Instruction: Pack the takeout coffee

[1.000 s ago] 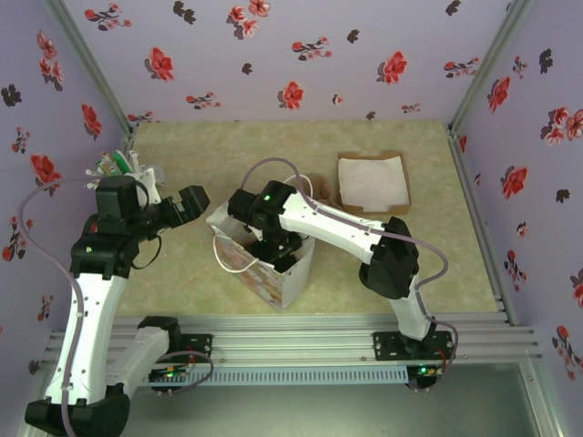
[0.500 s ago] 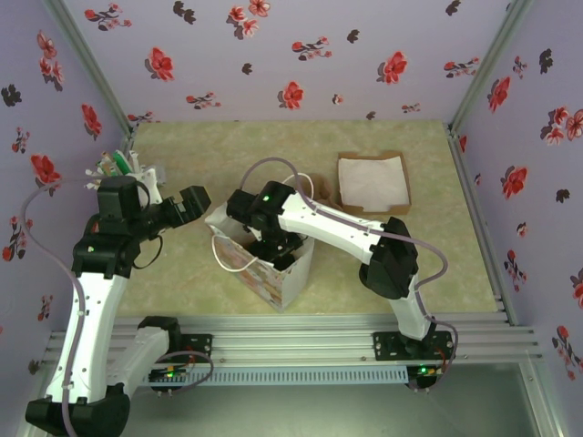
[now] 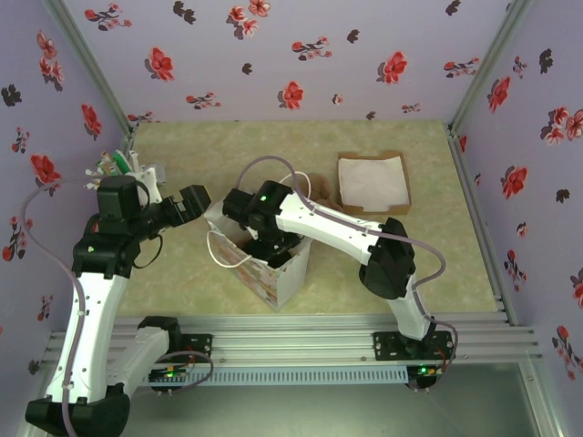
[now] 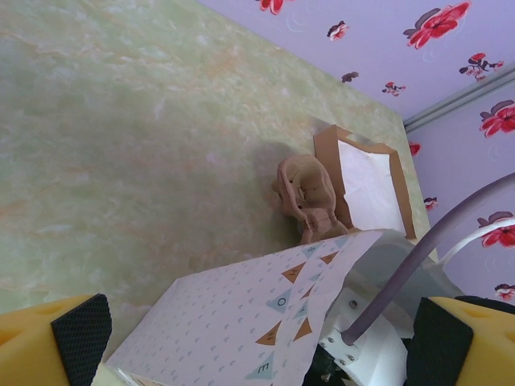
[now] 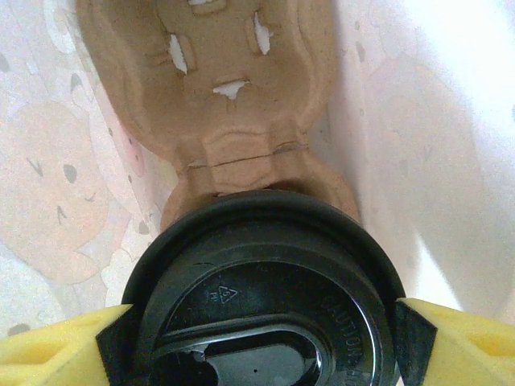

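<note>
The takeout coffee (image 5: pixel 265 297) stands deep in the white patterned paper bag (image 3: pixel 275 276), its round black lid facing up. It sits in one pocket of a brown pulp cup carrier (image 5: pixel 209 72) on the bag's floor. My right gripper (image 5: pixel 259 342) reaches down into the bag (image 5: pixel 434 121), open, its black pads (image 5: pixel 114 338) just outside the lid's rim on both sides. In the top view the right gripper (image 3: pixel 268 244) is sunk in the bag's mouth. My left gripper (image 3: pixel 194 202) hovers open by the bag's left rim, and nothing lies between its wide-apart pads (image 4: pixel 80 338).
A shallow cardboard box with white paper (image 3: pixel 372 182) sits at the back right. Another brown pulp carrier (image 4: pixel 306 193) lies on the table just behind the bag. A holder of utensils (image 3: pixel 118 168) stands at the far left by the wall.
The right gripper's jaws have spread away from the cup. The right wrist has shifted slightly left in the bag, nudging the bag's mouth. The left arm has stayed put.
</note>
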`<action>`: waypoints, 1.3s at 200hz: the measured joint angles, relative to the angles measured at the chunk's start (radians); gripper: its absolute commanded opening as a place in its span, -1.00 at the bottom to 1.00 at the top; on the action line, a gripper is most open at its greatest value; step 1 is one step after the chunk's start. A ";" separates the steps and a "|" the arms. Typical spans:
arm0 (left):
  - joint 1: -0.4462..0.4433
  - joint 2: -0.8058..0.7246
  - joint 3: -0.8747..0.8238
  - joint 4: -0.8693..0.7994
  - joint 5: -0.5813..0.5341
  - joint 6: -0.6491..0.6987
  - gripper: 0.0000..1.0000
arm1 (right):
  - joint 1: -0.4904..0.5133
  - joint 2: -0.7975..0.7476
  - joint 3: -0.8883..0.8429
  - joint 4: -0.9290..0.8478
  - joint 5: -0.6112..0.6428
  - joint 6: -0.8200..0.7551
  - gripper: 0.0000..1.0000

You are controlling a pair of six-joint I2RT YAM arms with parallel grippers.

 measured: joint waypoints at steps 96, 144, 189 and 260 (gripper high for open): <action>0.000 0.000 0.000 0.000 0.000 0.000 0.98 | 0.000 0.000 0.037 -0.004 0.019 0.010 0.83; 0.000 0.000 -0.001 0.000 0.000 0.000 0.99 | 0.000 0.000 0.050 -0.007 0.023 0.011 0.87; 0.001 0.000 -0.001 0.000 0.000 0.000 0.99 | 0.000 0.000 0.054 -0.012 0.026 0.011 0.92; 0.005 0.000 -0.001 0.000 0.000 0.000 0.99 | 0.003 0.000 0.068 -0.020 0.034 0.011 0.96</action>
